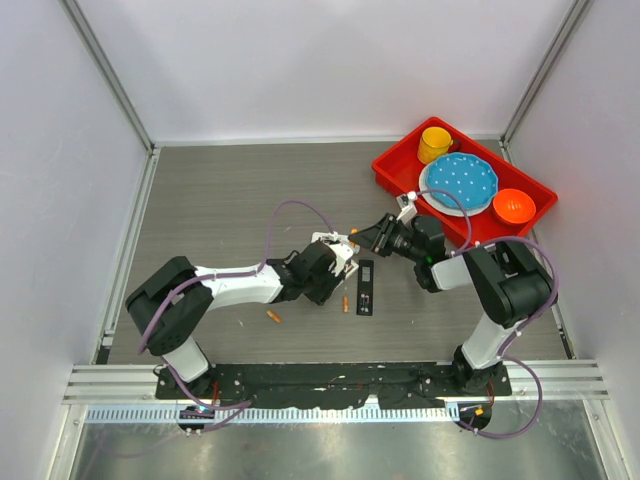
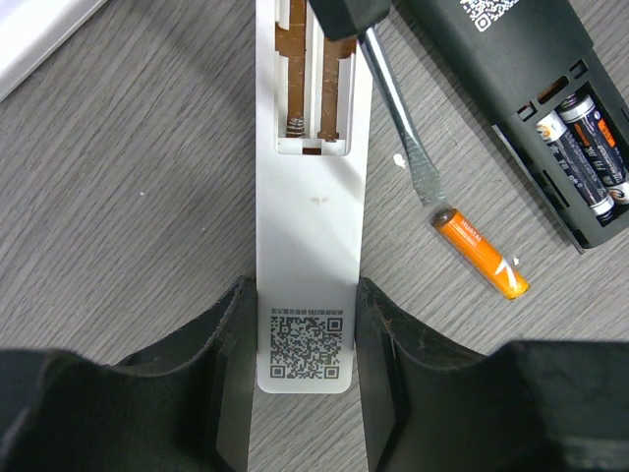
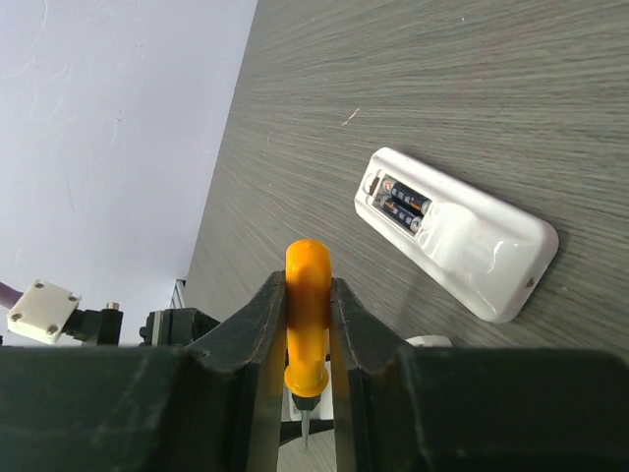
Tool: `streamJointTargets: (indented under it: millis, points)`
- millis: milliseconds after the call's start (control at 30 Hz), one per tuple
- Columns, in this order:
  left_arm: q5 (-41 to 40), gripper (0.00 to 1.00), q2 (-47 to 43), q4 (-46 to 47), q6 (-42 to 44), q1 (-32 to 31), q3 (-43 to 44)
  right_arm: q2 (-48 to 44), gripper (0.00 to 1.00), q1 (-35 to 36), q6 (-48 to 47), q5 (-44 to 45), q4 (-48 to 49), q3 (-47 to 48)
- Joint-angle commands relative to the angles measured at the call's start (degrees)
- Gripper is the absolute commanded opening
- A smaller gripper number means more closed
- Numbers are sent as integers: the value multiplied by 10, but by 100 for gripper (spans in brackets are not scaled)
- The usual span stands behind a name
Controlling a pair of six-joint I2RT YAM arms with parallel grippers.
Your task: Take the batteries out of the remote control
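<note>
My left gripper [image 2: 306, 295] is shut on a slim white remote [image 2: 313, 226] that lies on the table; its open battery bay [image 2: 310, 93] is empty. My right gripper [image 3: 308, 285] is shut on an orange-handled screwdriver [image 3: 307, 315]. The screwdriver's blade [image 2: 401, 118] reaches down beside that remote, and its tip touches a loose orange battery [image 2: 482, 254]. A black remote [image 2: 521, 59] lies to the right with two dark batteries [image 2: 588, 152] in its open bay. A second orange battery [image 1: 273, 317] lies near the left arm. A wider white remote [image 3: 462, 236] holds two dark batteries [image 3: 403, 206].
A red tray [image 1: 392, 168] at the back right holds a yellow cup [image 1: 435, 143], a blue plate [image 1: 460, 180] and an orange bowl [image 1: 513, 206]. Both grippers [image 1: 337, 262] [image 1: 372, 238] meet near the table's middle. Walls enclose the table on three sides.
</note>
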Motion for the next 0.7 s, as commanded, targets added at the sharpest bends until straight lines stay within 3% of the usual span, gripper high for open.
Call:
streamJointTargets:
  millis: [0,300,667]
  points:
    - [10,0,20,12,-3,3,-18,-54,1,-4,-20,17,-18,21]
    - [-10,0,-75,-14,-23,7,11,-168,2,-39,-25,32,-121,37]
    - [-29,0,-111,-91,-60,86,99,-227,2,-58,-50,35,-194,41]
